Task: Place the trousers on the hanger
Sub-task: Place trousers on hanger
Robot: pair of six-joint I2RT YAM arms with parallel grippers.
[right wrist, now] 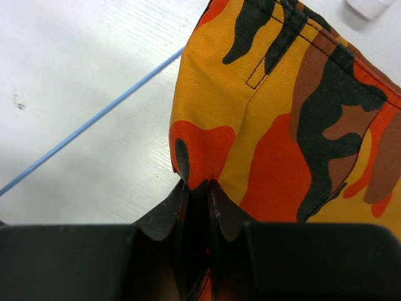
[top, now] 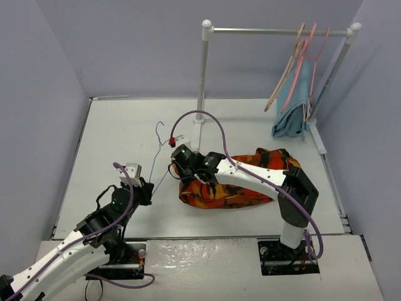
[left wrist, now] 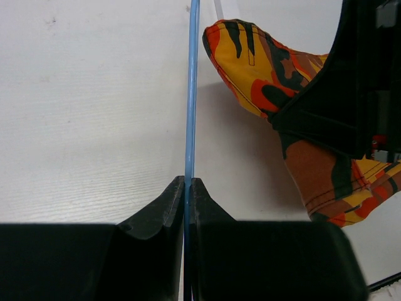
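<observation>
Grips the thin blue wire of the hanger (left wrist: pixel 190 94) in the left end effector (left wrist: pixel 188 182), jaws closed narrow on it, just left of the trousers (top: pixel 232 191). Carries that wire close past the trousers' left tip; cannot tell whether touching. Pinches a fold at the trousers' left end in the right end effector (right wrist: pixel 197 185), jaws drawn tight on orange and black cloth. Leaves the rest of the trousers heaped and crumpled on the tabletop (top: pixel 119 125), beneath the right arm. Shows, behind the trousers and to their right, a rack (top: pixel 279 30) with a teal cloth (top: pixel 293 110) hanging.
</observation>
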